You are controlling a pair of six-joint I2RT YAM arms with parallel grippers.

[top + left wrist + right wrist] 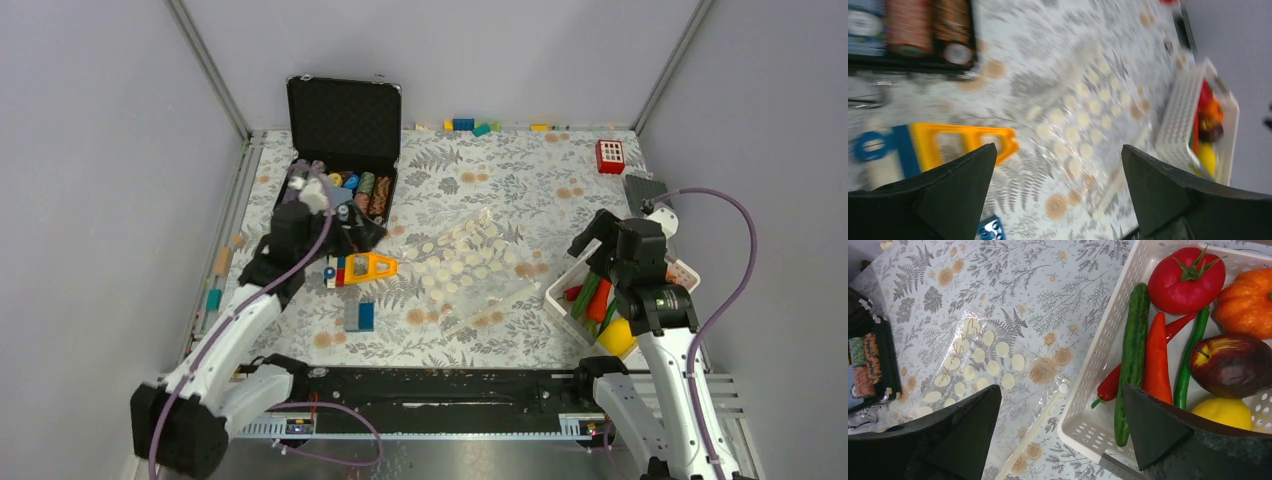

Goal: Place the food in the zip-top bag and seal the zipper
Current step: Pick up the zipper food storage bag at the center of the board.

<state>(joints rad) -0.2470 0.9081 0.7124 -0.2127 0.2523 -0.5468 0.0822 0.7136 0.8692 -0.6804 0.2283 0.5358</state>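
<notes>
Hovering with jaws spread wide, grasping nothing: left gripper (1058, 150) over fern-print table (520, 160), right gripper (1062, 390) over rim of white slotted plastic basket (1098, 350). Inside basket, small plastic toy food (1185, 282); just beside it, flat on table, clear polka-dotted zip-top bag (978, 365)

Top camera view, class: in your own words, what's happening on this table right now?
Two robot arms are about to bag toy food. Neither holds anything: the left gripper hangs open near the yellow toy, the right gripper open over the edge of the white basket. The food lies in that basket. The zip-top bag lies flat on the table between them, nothing inside.
</notes>
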